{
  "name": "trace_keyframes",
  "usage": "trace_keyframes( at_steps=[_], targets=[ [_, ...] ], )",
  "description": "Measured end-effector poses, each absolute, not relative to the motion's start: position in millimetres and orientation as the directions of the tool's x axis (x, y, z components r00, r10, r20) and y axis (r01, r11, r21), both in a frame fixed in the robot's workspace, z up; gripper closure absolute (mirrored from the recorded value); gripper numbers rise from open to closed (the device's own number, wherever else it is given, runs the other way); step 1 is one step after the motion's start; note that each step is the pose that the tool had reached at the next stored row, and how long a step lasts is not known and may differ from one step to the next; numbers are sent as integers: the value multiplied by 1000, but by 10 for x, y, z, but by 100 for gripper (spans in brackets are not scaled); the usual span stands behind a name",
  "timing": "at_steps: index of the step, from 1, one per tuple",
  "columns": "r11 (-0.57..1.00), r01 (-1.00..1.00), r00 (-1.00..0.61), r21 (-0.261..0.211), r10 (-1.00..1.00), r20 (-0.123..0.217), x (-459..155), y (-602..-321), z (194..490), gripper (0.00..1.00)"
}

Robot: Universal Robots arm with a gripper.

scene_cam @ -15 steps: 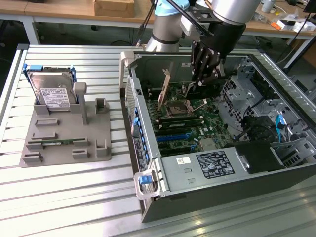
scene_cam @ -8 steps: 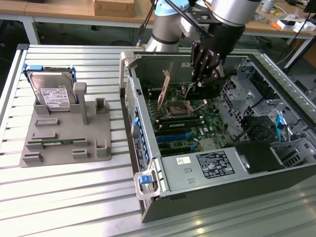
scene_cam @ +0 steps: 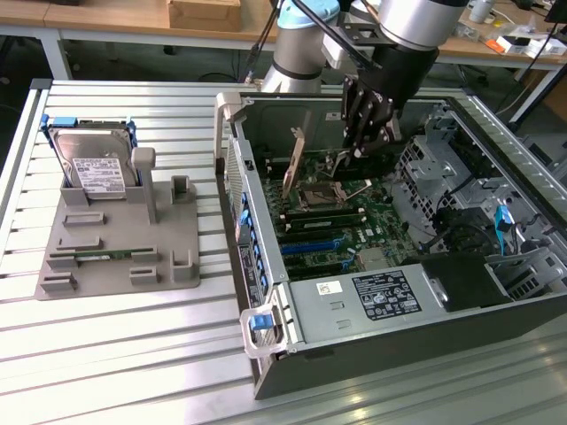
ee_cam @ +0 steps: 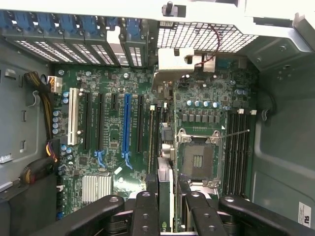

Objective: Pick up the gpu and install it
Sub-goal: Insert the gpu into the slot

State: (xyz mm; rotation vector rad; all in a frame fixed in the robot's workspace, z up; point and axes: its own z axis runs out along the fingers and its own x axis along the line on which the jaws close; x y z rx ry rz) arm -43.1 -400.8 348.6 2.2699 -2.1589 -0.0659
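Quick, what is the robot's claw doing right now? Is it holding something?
Gripper: jaws shut on the gpu, holding it edge-on above the motherboard inside the open computer case.

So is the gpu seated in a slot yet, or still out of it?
Still out: the gpu stands on edge above the motherboard, clamped in the end effector, which is inside the computer case.

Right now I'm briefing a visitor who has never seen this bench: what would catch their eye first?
The open computer case with its green motherboard dominates. The gripper hangs inside it, holding the gpu on edge above the slots. On the exterior view's left, a grey holder carries a silver hard drive.
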Motion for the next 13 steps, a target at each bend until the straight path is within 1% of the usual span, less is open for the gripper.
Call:
trace_keyframes(
  at_steps=[13],
  targets=[
    [-51, -998, 50, 35, -998, -25, -431, -4010, 3445, 73]
  ],
)
